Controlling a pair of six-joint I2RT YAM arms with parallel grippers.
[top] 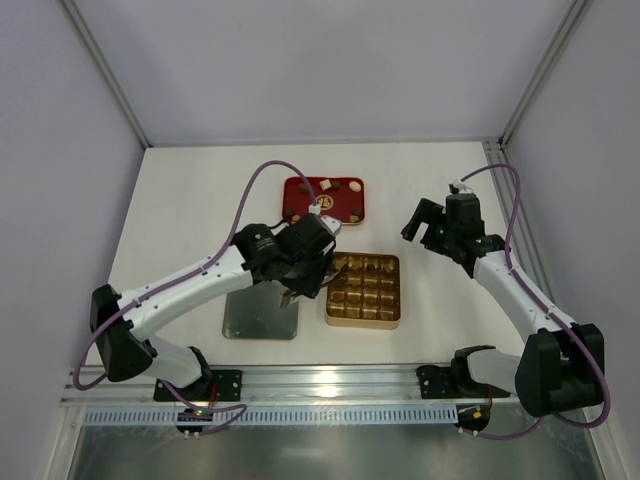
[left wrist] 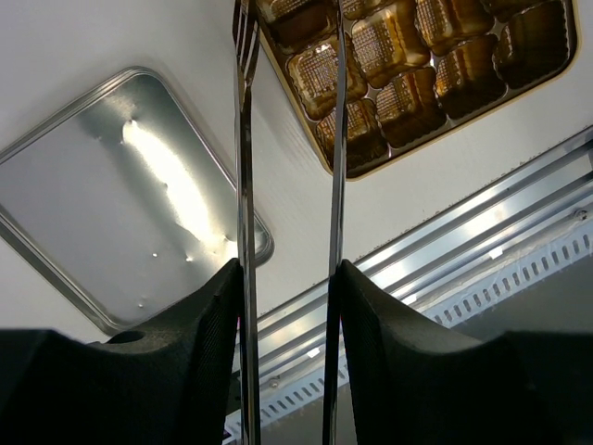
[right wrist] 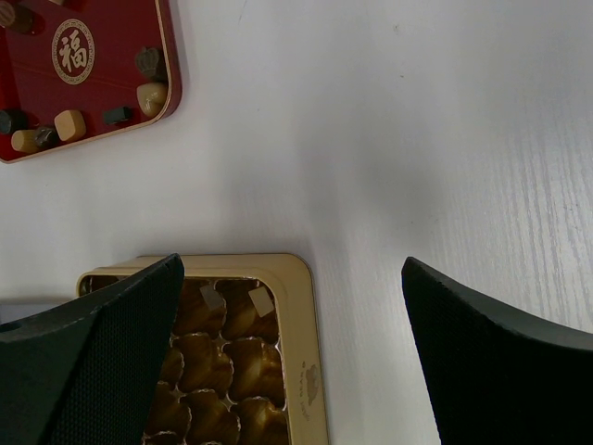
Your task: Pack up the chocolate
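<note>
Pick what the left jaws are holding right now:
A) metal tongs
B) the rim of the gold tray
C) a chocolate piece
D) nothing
A: the left wrist view shows the two thin blades of the metal tongs running out from the left gripper, its jaws pressed against their outer sides, and pointing toward the gold tray.
</note>
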